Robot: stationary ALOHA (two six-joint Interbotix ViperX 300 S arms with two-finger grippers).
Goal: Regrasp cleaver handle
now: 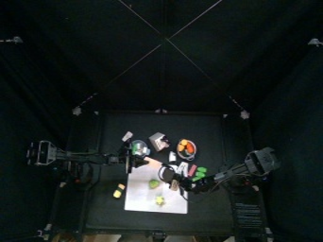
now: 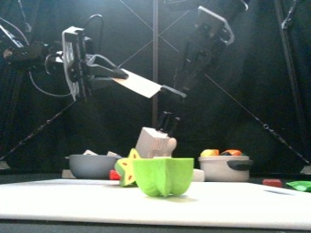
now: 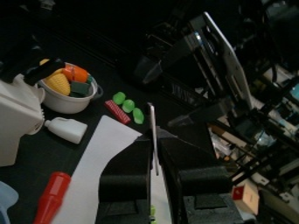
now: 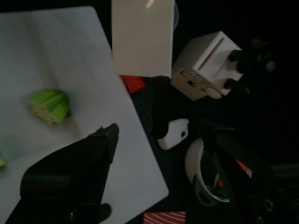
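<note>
Jaws first: the left gripper is clamped on the cleaver, holding it up in the air well above the table. The right gripper has its jaws spread wide, nothing between them, sitting just at the cleaver's dark handle end.

One cleaver, and its long axis runs nearly level across the front view, tilted slightly down toward the right arm: pale blade on the left gripper's side, handle pointing at the right gripper. From the left wrist camera the blade shows edge-on, a thin line rising between that gripper's jaws.

Down below: one white cutting board, one knife block with dark handles sticking up, and two bowls, a grey one on the left and another holding orange and dark pieces. At the front stands one green star fruit half (ridged skin side showing) with the other half apart from it, behind and to the left. Right wrist camera catches one green star fruit piece lying on the board.
</note>
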